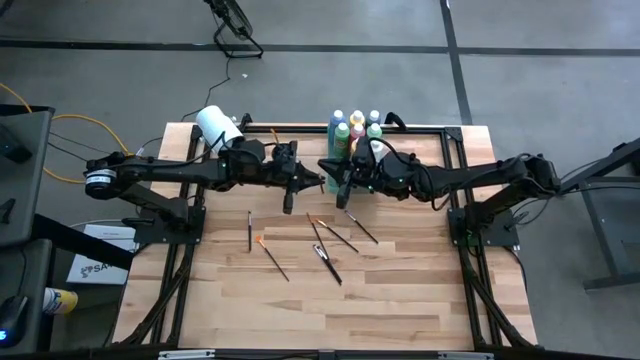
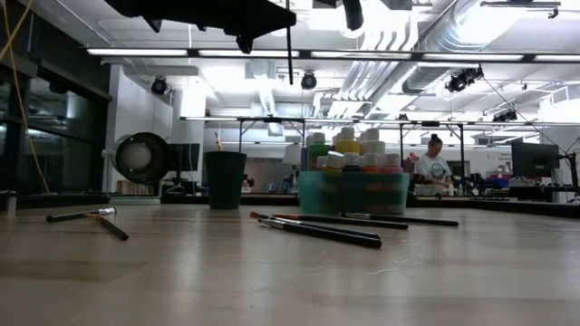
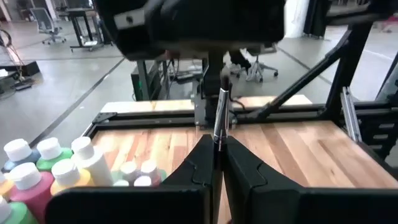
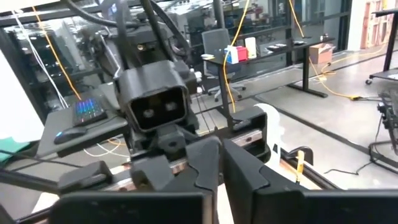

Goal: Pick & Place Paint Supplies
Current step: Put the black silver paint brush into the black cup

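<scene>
Above the table's middle, my left gripper (image 1: 303, 181) and my right gripper (image 1: 332, 181) face each other tip to tip, both level. A thin dark-handled paintbrush (image 3: 219, 121) with a silver ferrule stands between them. My left gripper (image 3: 216, 146) is shut on it, and so is my right gripper (image 4: 219, 150). Several more paintbrushes (image 1: 325, 250) lie flat on the wood below. Paint bottles (image 1: 357, 130) with white caps stand upright in a translucent green tray (image 2: 353, 192) at the far edge. My left gripper pinches the brush's dark handle (image 3: 216, 142) between its two fingertips, just below the ferrule. The fingers come level from the table's left and lie across the brush. The brush is lifted clear of the table. My right gripper meets the brush's other end (image 3: 222, 84), coming level from the table's right. Its own fingers hide the place of contact, so which part it has cannot be told.
A large white roll (image 1: 218, 128) lies at the far left corner. A dark cup (image 2: 225, 179) stands left of the tray. The black frame rail (image 1: 430, 127) runs along the far edge. Bare wood (image 1: 330, 310) lies toward the near edge.
</scene>
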You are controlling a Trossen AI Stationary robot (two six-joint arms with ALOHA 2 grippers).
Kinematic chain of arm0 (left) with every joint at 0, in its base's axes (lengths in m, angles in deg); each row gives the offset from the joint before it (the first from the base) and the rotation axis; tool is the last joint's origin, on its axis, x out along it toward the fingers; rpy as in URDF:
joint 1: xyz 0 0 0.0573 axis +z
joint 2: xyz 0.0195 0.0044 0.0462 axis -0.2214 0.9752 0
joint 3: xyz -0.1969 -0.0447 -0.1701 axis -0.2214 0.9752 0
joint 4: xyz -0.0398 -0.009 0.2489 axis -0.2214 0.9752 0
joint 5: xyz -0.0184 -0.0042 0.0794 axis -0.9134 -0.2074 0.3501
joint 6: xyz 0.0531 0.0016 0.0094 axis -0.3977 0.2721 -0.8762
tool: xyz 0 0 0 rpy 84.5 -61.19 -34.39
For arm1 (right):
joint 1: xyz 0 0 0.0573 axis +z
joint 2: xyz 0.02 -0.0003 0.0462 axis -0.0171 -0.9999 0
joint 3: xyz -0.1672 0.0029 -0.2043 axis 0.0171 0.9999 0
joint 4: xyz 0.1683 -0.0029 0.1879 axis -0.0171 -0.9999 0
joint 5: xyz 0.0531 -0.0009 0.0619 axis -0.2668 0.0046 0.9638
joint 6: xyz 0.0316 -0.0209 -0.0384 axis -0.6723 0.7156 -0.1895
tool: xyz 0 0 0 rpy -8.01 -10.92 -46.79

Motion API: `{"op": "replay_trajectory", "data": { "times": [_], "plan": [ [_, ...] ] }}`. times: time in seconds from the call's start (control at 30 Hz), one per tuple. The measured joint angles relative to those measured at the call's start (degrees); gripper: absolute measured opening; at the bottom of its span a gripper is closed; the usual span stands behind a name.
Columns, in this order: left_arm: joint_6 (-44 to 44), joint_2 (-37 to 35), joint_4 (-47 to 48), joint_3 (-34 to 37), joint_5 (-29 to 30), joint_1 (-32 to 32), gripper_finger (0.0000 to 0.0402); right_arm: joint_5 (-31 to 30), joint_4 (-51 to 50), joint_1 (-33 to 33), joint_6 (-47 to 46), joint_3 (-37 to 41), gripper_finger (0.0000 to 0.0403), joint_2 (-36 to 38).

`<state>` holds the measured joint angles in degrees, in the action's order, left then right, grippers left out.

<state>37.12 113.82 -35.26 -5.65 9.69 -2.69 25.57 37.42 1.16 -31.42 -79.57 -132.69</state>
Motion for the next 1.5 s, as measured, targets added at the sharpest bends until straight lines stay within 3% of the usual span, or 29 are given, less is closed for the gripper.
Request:
{"op": "replay_trajectory", "data": {
  "times": [0.23, 0.43, 0.57, 1.0, 1.3, 1.5],
  "plan": [
    [-1.83, -1.06, 5.73, 0.04, 3.85, 1.91, 0.0008, -2.06, 0.11, -0.28, -5.35, 0.0, 0.0097, 0.29],
    [-4.87, -3.75, 13.54, 0.07, 7.44, 8.48, 0.0008, -3.45, -0.08, -0.32, -7.03, 0.0, 0.0189, 0.35],
    [-6.23, -4.26, 15.87, 0.2, 7.78, 13.23, 0.0008, -3.43, -0.13, -0.3, -6.9, 0.0, 0.0226, 0.35],
    [-7.94, -4.28, 15.08, 0.88, 5.79, 23.12, 0.0008, -4.91, -0.88, -0.3, -6.87, 0.0, 0.0235, 0.35],
    [-3.45, -5.4, -2.61, 12.3, 6.19, 24.52, 0.0008, -4.94, -1.2, -0.32, -6.97, 0.0, 0.0235, 0.35],
    [-2.82, -5.31, 1.11, 12.76, 8.0, 24.39, 0.0008, -4.94, -1.25, -0.32, -7.06, 0.0, 0.0235, 0.35]
  ]
}}
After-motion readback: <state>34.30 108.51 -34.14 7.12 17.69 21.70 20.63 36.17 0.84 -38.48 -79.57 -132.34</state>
